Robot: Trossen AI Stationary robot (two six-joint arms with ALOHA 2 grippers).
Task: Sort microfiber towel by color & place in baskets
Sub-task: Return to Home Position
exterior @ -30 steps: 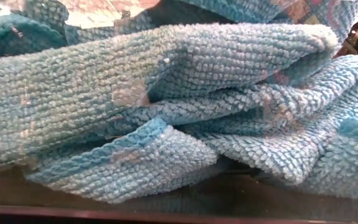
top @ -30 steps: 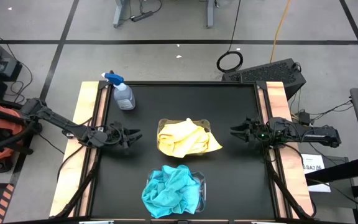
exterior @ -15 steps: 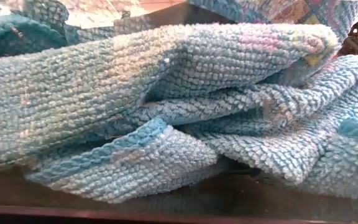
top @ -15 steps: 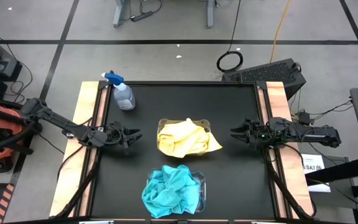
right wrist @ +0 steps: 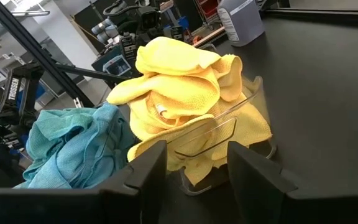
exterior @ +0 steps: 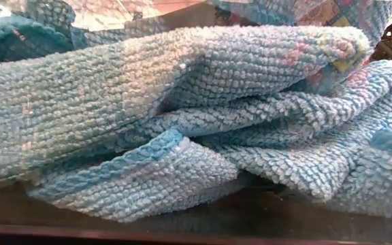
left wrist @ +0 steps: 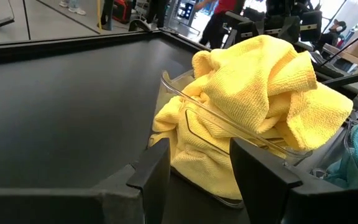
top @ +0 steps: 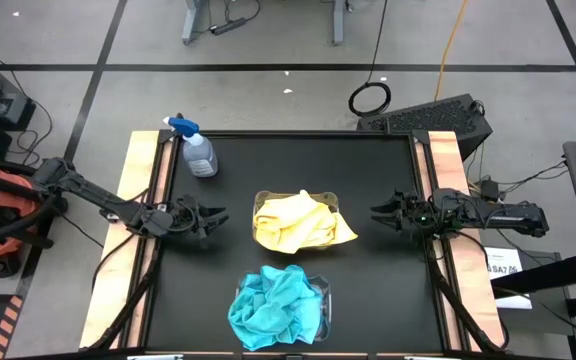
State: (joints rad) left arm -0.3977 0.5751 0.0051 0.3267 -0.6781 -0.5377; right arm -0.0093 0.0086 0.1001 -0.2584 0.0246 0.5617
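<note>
Yellow towels [top: 298,222] are heaped in a clear basket [top: 332,201] at the table's middle, one corner hanging over the basket's right rim. Teal-blue towels [top: 273,305] fill a second clear basket [top: 323,296] near the table's near edge; they fill the low view [exterior: 182,122]. My left gripper [top: 216,217] is open at the table's left, level with the yellow pile [left wrist: 253,93]. My right gripper [top: 378,212] is open at the table's right, facing the yellow pile [right wrist: 179,93] and the teal pile [right wrist: 73,146].
A clear spray bottle [top: 196,150] with a blue trigger stands at the table's far left corner. Bare black table [top: 298,165] lies between the bottle and the baskets. Wooden rails [top: 138,190] run along both table sides.
</note>
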